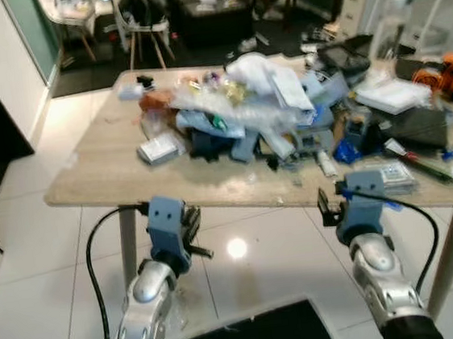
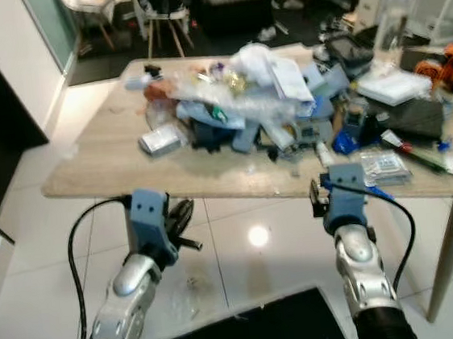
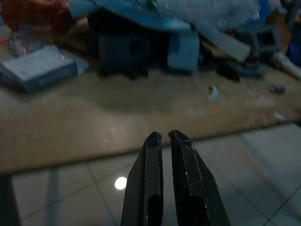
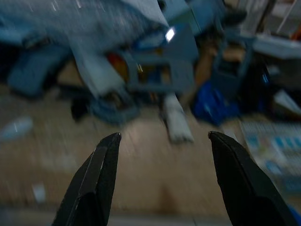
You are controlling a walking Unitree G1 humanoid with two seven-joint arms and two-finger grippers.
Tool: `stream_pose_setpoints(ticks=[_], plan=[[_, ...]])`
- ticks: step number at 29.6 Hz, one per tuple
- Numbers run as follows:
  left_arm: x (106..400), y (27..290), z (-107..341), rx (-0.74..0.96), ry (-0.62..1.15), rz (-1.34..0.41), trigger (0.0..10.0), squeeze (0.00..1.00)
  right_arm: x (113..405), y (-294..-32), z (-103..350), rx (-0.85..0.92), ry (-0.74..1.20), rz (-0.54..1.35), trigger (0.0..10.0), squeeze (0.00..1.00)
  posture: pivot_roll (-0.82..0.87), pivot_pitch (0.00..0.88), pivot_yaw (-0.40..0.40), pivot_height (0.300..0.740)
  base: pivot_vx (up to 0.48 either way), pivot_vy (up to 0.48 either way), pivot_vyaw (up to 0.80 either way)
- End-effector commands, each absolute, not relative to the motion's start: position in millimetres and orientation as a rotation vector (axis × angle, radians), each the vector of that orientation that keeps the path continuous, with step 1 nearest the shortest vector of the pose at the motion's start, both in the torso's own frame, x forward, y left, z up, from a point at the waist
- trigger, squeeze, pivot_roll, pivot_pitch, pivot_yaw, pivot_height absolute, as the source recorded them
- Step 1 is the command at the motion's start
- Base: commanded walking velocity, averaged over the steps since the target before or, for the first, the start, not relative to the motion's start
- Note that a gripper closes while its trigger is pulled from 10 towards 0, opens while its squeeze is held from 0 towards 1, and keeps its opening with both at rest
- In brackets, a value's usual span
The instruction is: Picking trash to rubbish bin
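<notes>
Both grippers parked at the table edge, trash heap dead ahead

My right gripper (image 4: pixel 162 141) is spread wide toward a small white tube (image 4: pixel 178 123); my left gripper (image 3: pixel 161 137) is pinched closed on nothing. Risk: the trash pile (image 1: pixel 253 110) on the table (image 1: pixel 98 179) is tangled, so one tug probably drags neighbours off. No bin anywhere; head view alone shows the whole heap.

A heap of trash (image 1: pixel 256 106) lies piled across the middle and far part of the wooden table (image 1: pixel 105 170), made up of crumpled white paper and plastic wrap, blue and grey packaging and small cartons. A flat grey-white packet (image 1: pixel 158 149) lies apart at the heap's left edge. At its near right side a small white tube (image 1: pixel 325 163) lies flat beside a crumpled blue wrapper (image 1: pixel 345 152).
</notes>
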State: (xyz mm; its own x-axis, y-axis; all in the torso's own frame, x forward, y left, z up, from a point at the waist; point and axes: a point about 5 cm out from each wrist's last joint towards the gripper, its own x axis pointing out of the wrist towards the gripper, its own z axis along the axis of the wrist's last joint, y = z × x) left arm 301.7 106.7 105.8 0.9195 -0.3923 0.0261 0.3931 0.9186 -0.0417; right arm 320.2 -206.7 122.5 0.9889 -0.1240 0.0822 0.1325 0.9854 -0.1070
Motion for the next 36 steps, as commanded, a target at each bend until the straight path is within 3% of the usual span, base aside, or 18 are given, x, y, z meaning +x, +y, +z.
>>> stream_pose_setpoints(ticks=[1, 9, 21, 36], plan=[[299, 107, 109, -0.056, -0.038, -0.430, 10.0, 0.00, 319, -203, 117, -0.098, -0.047, -0.120, 10.0, 0.00, -0.05, 0.070, 0.024, 0.740, 0.401, 0.000, 0.00], [296, 104, 112, -0.065, -0.052, -0.469, 10.0, 0.00, 314, -198, 109, -0.086, -0.024, -0.118, 10.0, 0.00, -0.05, 0.072, 0.026, 0.740, 0.397, 0.000, 0.00], [294, 104, 114, -0.054, -0.064, -0.477, 10.0, 0.00, 310, -190, 105, -0.079, -0.006, -0.096, 10.0, 0.00, -0.05, 0.075, 0.028, 0.740, 0.000, 0.000, 0.00], [294, 102, 114, -0.050, -0.063, -0.491, 10.0, 0.00, 307, -180, 100, -0.072, 0.009, -0.079, 10.0, 0.00, -0.05, 0.063, 0.030, 0.740, 0.000, -0.446, 0.00]])
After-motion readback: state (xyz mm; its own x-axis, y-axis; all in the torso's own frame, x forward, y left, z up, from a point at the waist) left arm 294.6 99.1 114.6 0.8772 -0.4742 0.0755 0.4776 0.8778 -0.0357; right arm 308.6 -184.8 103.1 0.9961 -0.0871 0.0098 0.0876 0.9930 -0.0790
